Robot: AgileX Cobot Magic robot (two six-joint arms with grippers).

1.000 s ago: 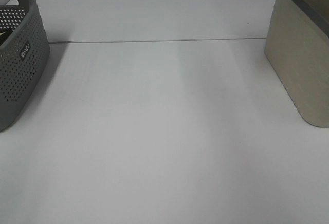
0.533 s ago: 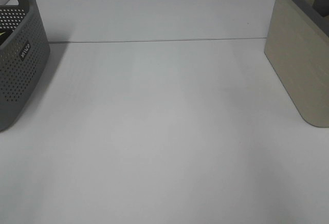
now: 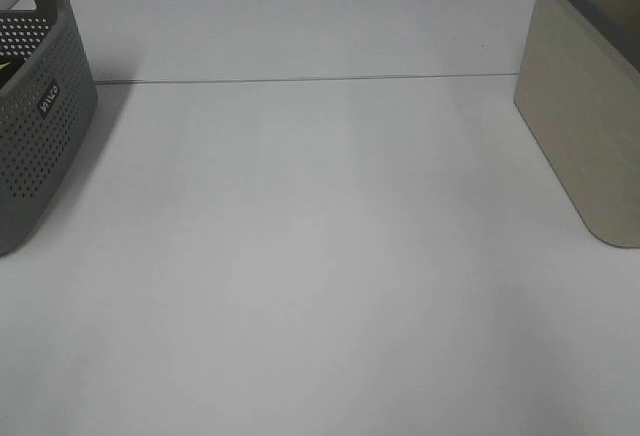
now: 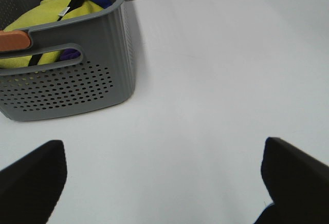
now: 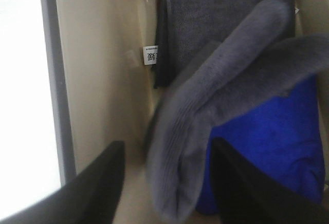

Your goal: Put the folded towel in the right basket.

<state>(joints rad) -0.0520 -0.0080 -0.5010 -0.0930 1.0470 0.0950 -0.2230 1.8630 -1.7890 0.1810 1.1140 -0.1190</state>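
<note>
The folded grey towel (image 5: 221,70) is just let go and falling inside the beige right basket (image 5: 97,70), above a blue cloth (image 5: 267,142) and beside a dark grey cloth (image 5: 205,13). My right gripper (image 5: 167,183) hangs over the basket with its fingers spread on either side of the towel's end; a gap shows between one finger (image 5: 97,183) and the towel. The right basket (image 3: 580,126) stands at the right edge of the exterior high view; neither gripper shows there. My left gripper (image 4: 164,183) is open and empty above the white table.
A grey perforated basket (image 3: 40,126) stands at the table's left edge. In the left wrist view it (image 4: 77,85) holds a yellow cloth (image 4: 51,23) and other items. The white table (image 3: 320,256) lies between the two baskets.
In the exterior high view a dark shape at the top right moved right into the beige basket's opening and has now gone out of view.
</note>
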